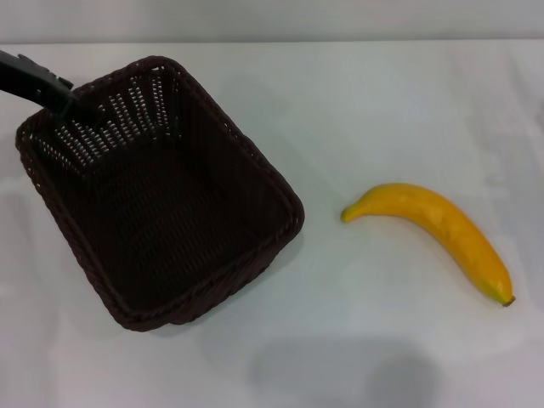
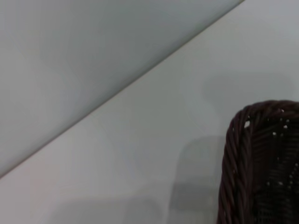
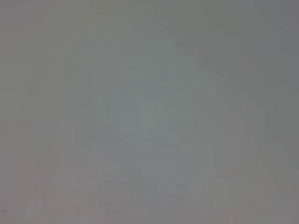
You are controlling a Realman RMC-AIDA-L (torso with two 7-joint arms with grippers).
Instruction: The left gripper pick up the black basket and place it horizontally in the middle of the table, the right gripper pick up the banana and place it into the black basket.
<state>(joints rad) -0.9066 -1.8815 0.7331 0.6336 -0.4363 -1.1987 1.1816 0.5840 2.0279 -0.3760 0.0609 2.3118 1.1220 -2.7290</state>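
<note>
The black basket (image 1: 280, 183) stands on the white table (image 1: 382, 93) at the left, turned diagonally, and nothing is inside it. My left gripper (image 1: 66, 102) reaches in from the far left and sits at the basket's far left rim. The left wrist view shows one braided corner of the basket (image 2: 233, 154) over the table. The yellow banana (image 1: 442, 225) lies on the table to the right of the basket, apart from it, with its brown end toward the near right. My right gripper is out of view, and its wrist view shows only a plain pale surface.
The table's far edge (image 1: 340, 41) runs along the top of the head view with a grey wall behind it. That edge also shows in the left wrist view (image 2: 140, 77). A soft shadow (image 1: 340, 370) lies on the table near the front.
</note>
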